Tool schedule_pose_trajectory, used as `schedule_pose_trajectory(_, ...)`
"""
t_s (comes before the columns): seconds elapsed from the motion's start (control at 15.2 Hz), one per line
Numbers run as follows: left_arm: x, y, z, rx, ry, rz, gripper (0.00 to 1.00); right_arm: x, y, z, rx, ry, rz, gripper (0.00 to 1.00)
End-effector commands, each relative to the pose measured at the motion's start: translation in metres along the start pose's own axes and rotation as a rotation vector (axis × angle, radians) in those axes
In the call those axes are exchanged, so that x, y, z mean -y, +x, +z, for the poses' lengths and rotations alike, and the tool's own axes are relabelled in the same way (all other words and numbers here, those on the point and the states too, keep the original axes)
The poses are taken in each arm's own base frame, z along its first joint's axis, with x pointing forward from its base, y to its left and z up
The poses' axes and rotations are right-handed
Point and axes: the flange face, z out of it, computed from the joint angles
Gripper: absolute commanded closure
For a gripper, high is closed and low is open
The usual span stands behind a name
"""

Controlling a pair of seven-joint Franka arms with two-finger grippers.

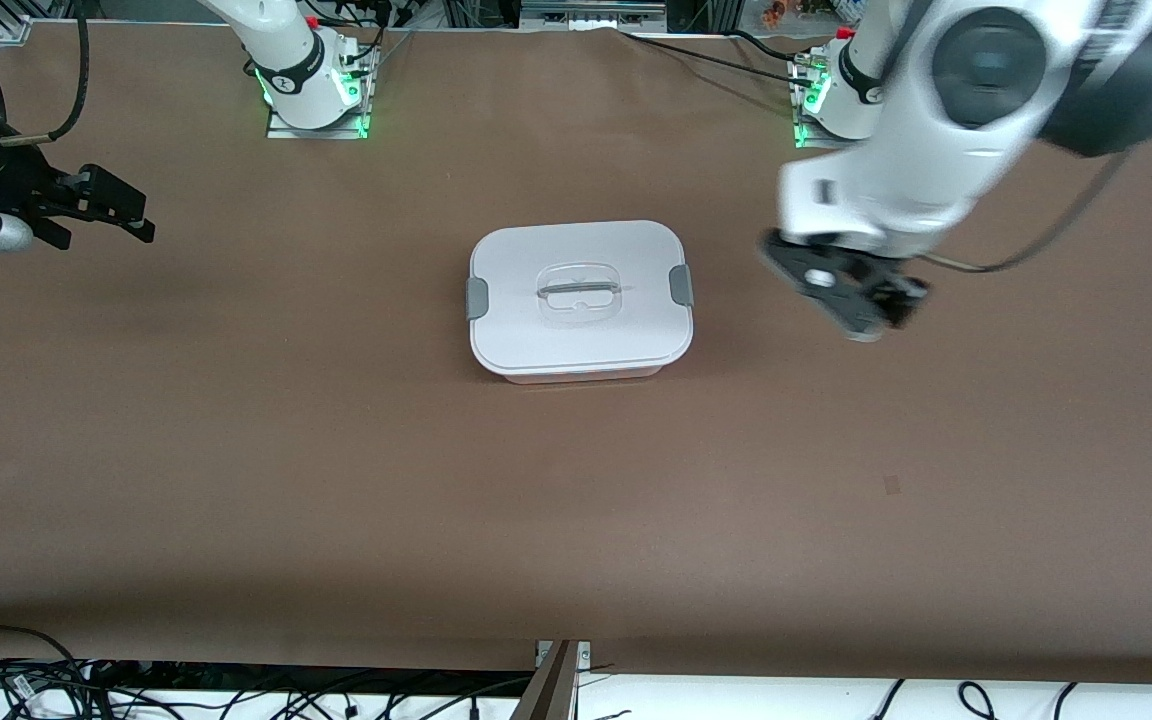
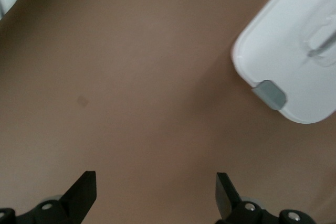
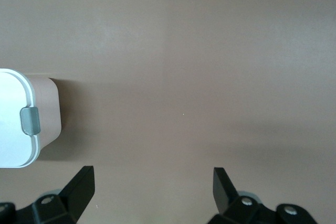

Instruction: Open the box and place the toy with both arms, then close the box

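I see the box [image 1: 580, 298] lidded mid-tabletop [image 1: 336, 480] — left gripper [image 1: 861, 290] hovering beside it, right gripper [image 1: 106, 210] waiting well apart.

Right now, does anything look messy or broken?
Nothing stands out. The box sits flat on the table with its lid on square. The left gripper and right gripper hang open, holding nothing.

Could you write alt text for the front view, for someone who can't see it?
A closed white-lidded box sits mid-table on brown paper. The left gripper hangs beside it, toward the left arm's end; the right gripper waits at the right arm's end.
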Motion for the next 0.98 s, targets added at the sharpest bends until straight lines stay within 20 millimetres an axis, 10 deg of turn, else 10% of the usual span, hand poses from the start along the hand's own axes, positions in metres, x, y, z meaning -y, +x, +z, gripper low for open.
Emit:
schedule_pose_trajectory(0.0, 0.061, -0.041, -0.005, -0.005, 0.012, -0.191, 0.00, 0.004, -0.006, -0.004, -0.001, -0.010, 0.010, 0.00)
schedule_pose_trajectory(0.26, 0.098, -0.091, -0.020, -0.041, 0.049, -0.453, 0.00, 0.007, -0.006, -0.002, 0.004, -0.012, 0.007, 0.00)
schedule_pose_trajectory(0.52, 0.092, -0.149, -0.008, -0.144, -0.021, -0.683, 0.00, 0.007, -0.006, -0.003, 0.001, -0.012, 0.007, 0.00)
schedule_pose_trajectory(0.92, 0.089, -0.144, 0.001, -0.113, -0.028, -0.673, 0.00, 0.007, -0.006, -0.002, 0.005, -0.012, -0.005, 0.00)
